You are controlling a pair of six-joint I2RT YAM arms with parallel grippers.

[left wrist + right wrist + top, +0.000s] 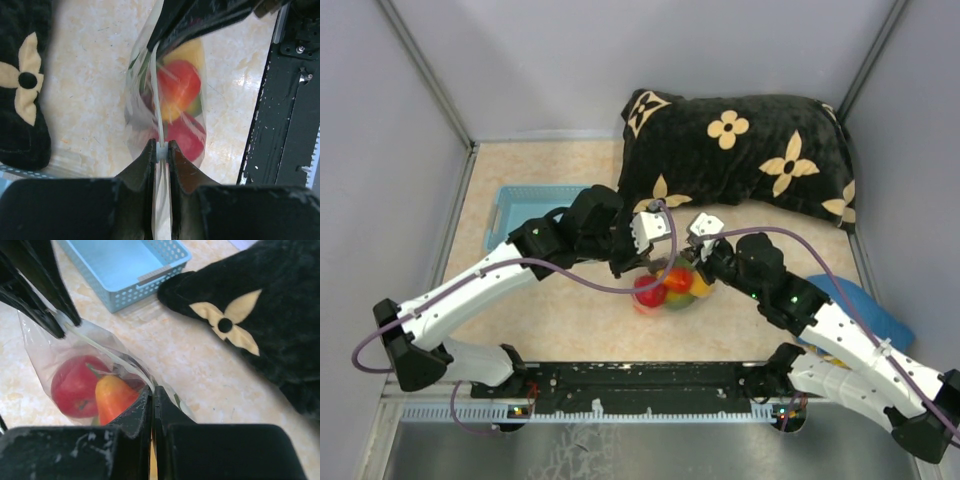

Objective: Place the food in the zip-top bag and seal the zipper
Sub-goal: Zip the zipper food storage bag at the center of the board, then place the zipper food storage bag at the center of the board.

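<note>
Crinkly clear film shows first in the top view. We see the small zip-top bag (pixel 680 303) of thin, glossy plastic held between the two arms near the middle of the pale, marbled tabletop (pixel 570 320). It bulges with smooth, rounded plastic toy food (pixel 660 292) in red, orange, yellow and green. The left gripper (pixel 642 265) and the right gripper (pixel 698 262) meet its upper edge from either side. Behind lies a plump, velvety black pillow (pixel 740 150) with cream flower shapes, and to the left a light blue plastic basket (pixel 525 205).

From the left wrist, we see the left gripper's two dark, scuffed fingers (pixel 142 172) pressed together on the thin, clear press-seal zipper (pixel 156 95). The zipper runs away from them as a whitish ridge to the right gripper's black fingers at the top. Under it the film sags around a red-orange fruit and a red one, both blurred. A black metal rail (pixel 280 125) with white chips runs down the right side.

From the right wrist, the right gripper's fingers are pressed tight together, and the zipper leads straight into their tips, so they pinch it too. A round red piece with a green stem and a tapered orange-yellow piece press against the film inside. We cannot tell whether the zipper is sealed along its length.
</note>
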